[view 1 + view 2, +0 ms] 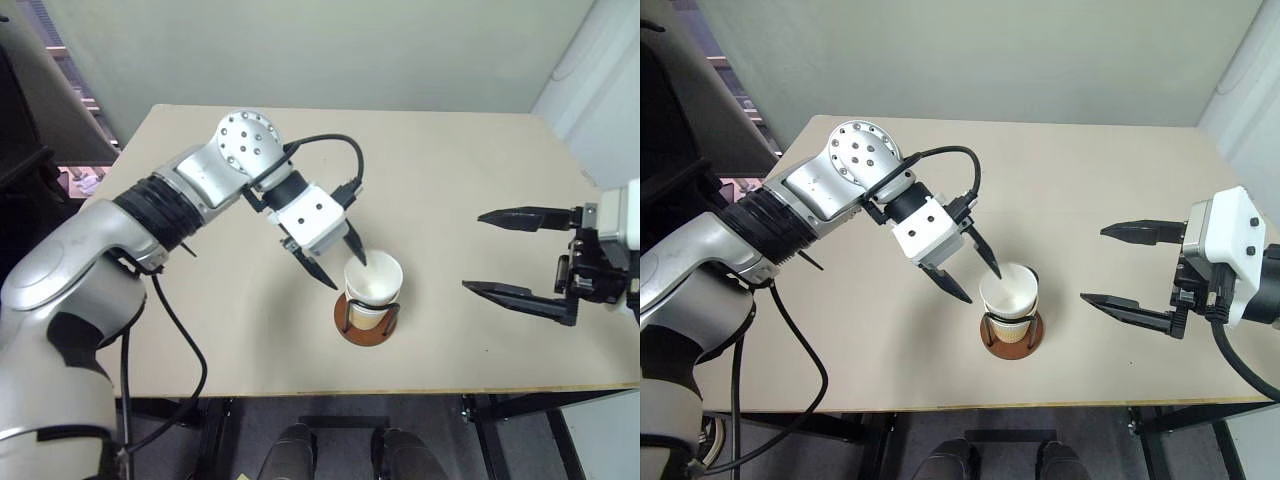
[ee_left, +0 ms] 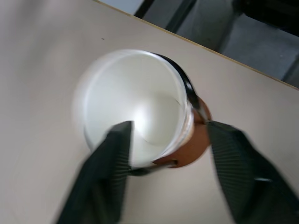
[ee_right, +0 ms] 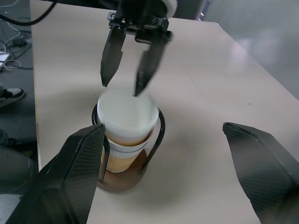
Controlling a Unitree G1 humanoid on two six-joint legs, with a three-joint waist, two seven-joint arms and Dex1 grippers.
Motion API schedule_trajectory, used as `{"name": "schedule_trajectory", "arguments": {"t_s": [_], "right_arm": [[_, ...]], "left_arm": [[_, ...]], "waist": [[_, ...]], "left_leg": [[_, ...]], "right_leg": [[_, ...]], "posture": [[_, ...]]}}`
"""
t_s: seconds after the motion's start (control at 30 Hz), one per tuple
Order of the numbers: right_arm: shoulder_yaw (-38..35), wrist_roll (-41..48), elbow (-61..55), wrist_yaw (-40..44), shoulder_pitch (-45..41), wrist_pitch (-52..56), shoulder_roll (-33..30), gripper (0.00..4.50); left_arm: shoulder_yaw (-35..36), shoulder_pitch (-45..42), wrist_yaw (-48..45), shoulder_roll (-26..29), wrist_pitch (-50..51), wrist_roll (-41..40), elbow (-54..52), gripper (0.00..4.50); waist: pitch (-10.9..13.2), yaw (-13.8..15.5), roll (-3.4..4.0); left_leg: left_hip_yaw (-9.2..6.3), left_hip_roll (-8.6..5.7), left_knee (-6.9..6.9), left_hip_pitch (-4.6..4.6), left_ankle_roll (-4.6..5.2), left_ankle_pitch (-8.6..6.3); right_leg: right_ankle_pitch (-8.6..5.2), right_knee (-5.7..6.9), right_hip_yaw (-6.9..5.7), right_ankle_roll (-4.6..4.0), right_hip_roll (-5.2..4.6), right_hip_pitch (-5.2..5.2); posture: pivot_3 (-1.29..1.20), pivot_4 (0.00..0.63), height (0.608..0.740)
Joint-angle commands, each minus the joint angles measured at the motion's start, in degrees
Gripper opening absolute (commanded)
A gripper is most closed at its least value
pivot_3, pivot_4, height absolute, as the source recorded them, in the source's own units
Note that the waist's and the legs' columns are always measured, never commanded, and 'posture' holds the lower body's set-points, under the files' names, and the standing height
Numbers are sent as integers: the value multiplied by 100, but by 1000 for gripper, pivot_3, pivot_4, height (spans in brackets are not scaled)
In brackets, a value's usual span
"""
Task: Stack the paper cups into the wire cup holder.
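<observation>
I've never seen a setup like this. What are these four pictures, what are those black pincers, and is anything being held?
It is a two-armed robot working at a table. Two pictures look down from cameras in its head; the other two come from a camera on each wrist, looking along that arm's fingers. The black pincers are its grippers. The left gripper stands open just above the paper cups, one finger on each side of the top cup's rim, gripping nothing. The cups sit nested in the wire cup holder, a brown disc with thin black wire uprights. The top cup looks blurred, perhaps just dropped in. The right gripper waits open and empty off to the side.
</observation>
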Motion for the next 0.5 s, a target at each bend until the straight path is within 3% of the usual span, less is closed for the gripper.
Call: {"name": "schedule_trajectory", "arguments": {"t_s": [0.03,0.2,0.37,0.5], "right_arm": [[231,-19,139,70,-281,-222,-47,4201],[607,-129,525,459,-440,-447,-39,4201],[493,-355,1419,999,-74,-684,19,4201],[156,-785,2331,1530,464,-942,-155,4201]], "left_arm": [[741,153,-189,-7,243,24,-5,4350],[1688,832,-189,797,1221,-244,-259,4432],[2801,2375,-189,1949,2426,-413,-342,4432],[3687,3690,-166,2479,2889,-289,17,4432]], "waist": [[0,-2,1],[0,-50,2],[-2,-95,12],[-1,-52,14]], "left_leg": [[0,0,0,0,-1,0],[0,3,-1,4,-8,5],[0,22,-14,13,-73,35],[-6,24,-16,14,-75,33]], "right_leg": [[0,1,0,0,1,0],[0,3,0,1,10,-1],[-8,2,4,-11,25,-4],[-18,9,7,-29,22,-10]], "posture": [[0,150,740],[0,150,740],[0,150,740],[0,150,740]]}}
